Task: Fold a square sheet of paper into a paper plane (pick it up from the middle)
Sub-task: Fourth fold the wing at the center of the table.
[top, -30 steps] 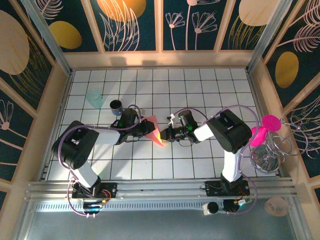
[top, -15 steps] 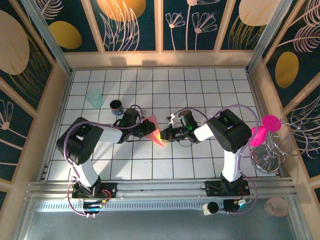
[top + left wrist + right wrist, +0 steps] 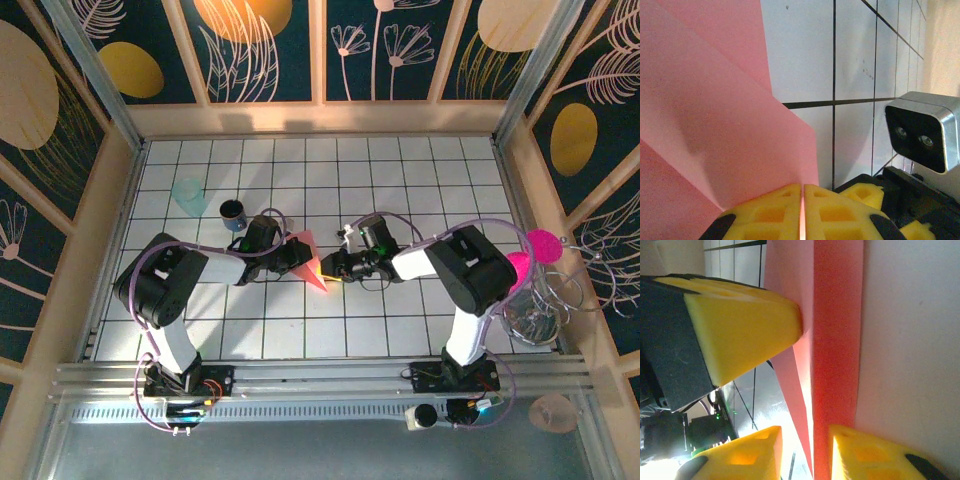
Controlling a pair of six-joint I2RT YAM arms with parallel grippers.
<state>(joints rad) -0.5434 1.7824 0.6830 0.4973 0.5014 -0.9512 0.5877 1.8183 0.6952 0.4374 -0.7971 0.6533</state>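
The paper plane point(image 3: 304, 246) is near the middle of the bench point(image 3: 400, 180), between the two arms. The left gripper point(image 3: 802, 210) is clamped on its folded layers. The right gripper point(image 3: 805, 452) is parted around the pointed end, with one pad against the paper and the other just clear. Risk: held by a single clamp, the thin layers may spring apart or sag and lose the crease. A right gripper closing off the fold line may crumple the tip.
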